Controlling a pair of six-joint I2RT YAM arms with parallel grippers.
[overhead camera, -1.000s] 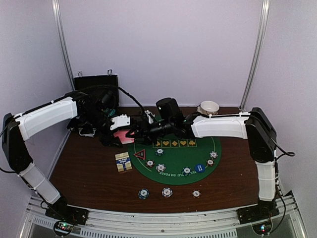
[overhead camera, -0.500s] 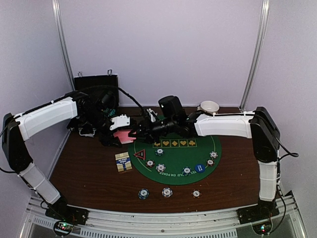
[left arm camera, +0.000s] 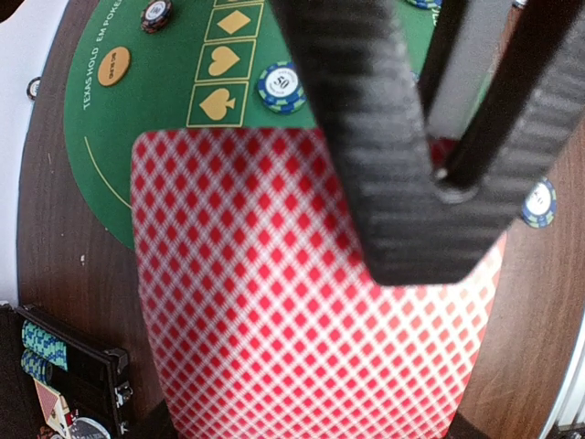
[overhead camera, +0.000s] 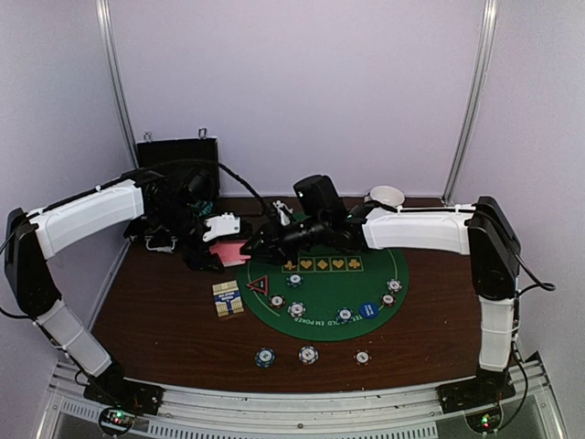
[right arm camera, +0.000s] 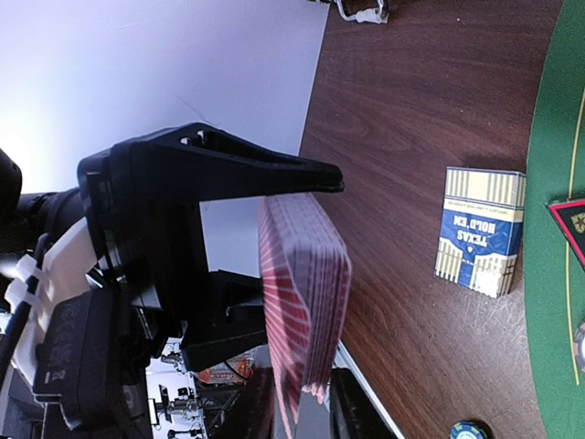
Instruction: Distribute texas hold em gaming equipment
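Note:
A deck of pink-backed playing cards [overhead camera: 228, 250] hangs above the table's left part, and my left gripper [overhead camera: 219, 245] is shut on it. In the left wrist view the deck's back [left arm camera: 274, 302] fills the lower middle of the frame. My right gripper [overhead camera: 250, 245] has reached in from the right. In the right wrist view its two fingers [right arm camera: 356, 412] lie on either side of the deck's near end [right arm camera: 306, 283]. On the green mat [overhead camera: 320, 325] lie several chips [overhead camera: 297, 309], a blue disc [overhead camera: 368, 310], an orange disc [left arm camera: 114, 66] and the red-black triangle marker [overhead camera: 258, 284].
A blue and cream card box [overhead camera: 228, 298] lies left of the mat. Three chips [overhead camera: 308, 354] sit in a row near the front edge. A black case [overhead camera: 178, 151] stands open at the back left, and a white bowl [overhead camera: 386, 196] at the back right.
My right gripper has drawn back a little to the right and its jaws have narrowed. The left arm and the deck have stayed put.

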